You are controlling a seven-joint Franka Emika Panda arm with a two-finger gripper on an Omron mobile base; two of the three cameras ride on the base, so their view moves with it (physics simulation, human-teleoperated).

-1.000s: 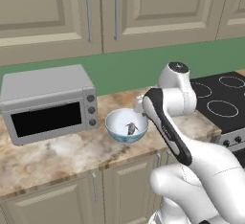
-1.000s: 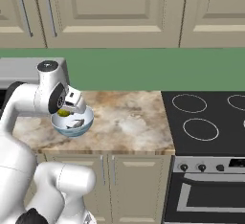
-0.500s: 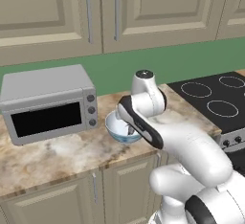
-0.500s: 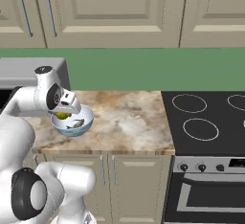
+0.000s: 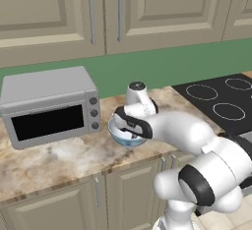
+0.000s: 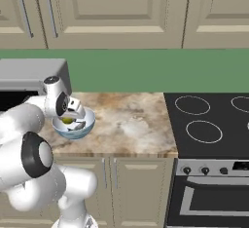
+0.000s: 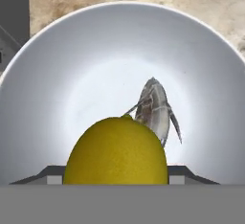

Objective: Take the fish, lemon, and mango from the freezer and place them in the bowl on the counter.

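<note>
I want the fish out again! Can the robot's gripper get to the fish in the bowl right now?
Probably not yet. The gripper is above the bowl, but the lemon sits between its fingertips and in front of the fish.

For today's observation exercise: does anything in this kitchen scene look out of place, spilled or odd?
Nothing is spilled or damaged. The one oddity is a fish lying in the bowl on the counter, with a lemon between the pincer's tips just above it.
</note>
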